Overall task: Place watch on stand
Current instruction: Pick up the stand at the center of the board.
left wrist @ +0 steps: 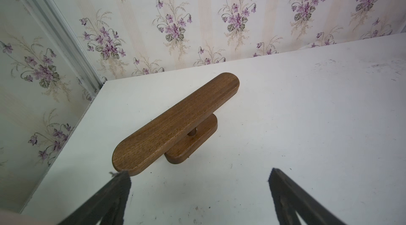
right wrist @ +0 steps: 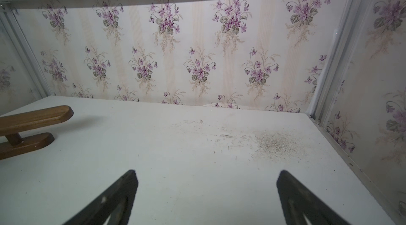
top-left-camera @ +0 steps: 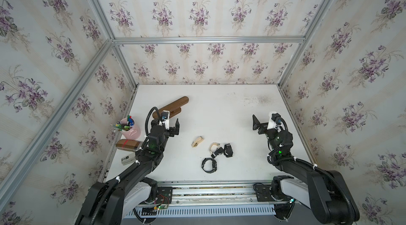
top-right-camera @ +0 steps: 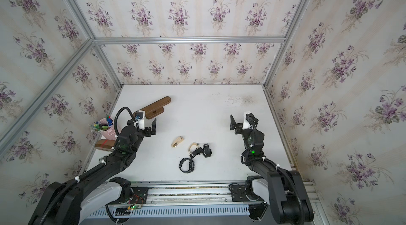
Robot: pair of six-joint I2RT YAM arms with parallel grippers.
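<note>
The dark brown wooden stand (top-left-camera: 173,107) (top-right-camera: 156,105) rests at the back left of the white table, with nothing on its long bar (left wrist: 175,123) (right wrist: 33,118). Several watches lie loose near the table's middle front in both top views: a beige one (top-left-camera: 197,142) (top-right-camera: 177,142), a black one with a beige strap (top-left-camera: 215,148), a black one (top-left-camera: 228,150) and a round black one (top-left-camera: 209,164) (top-right-camera: 187,165). My left gripper (top-left-camera: 170,124) (left wrist: 197,172) hovers open and empty just in front of the stand's near end. My right gripper (top-left-camera: 262,123) (right wrist: 207,172) is open and empty over the right side, away from the watches.
At the left table edge stand a pink cup of pens (top-left-camera: 131,128) and a brown box with red tape (top-left-camera: 127,144), with a small grey item (top-left-camera: 128,160) in front of them. Floral walls close three sides. The arms' metal rail (top-left-camera: 208,191) runs along the front.
</note>
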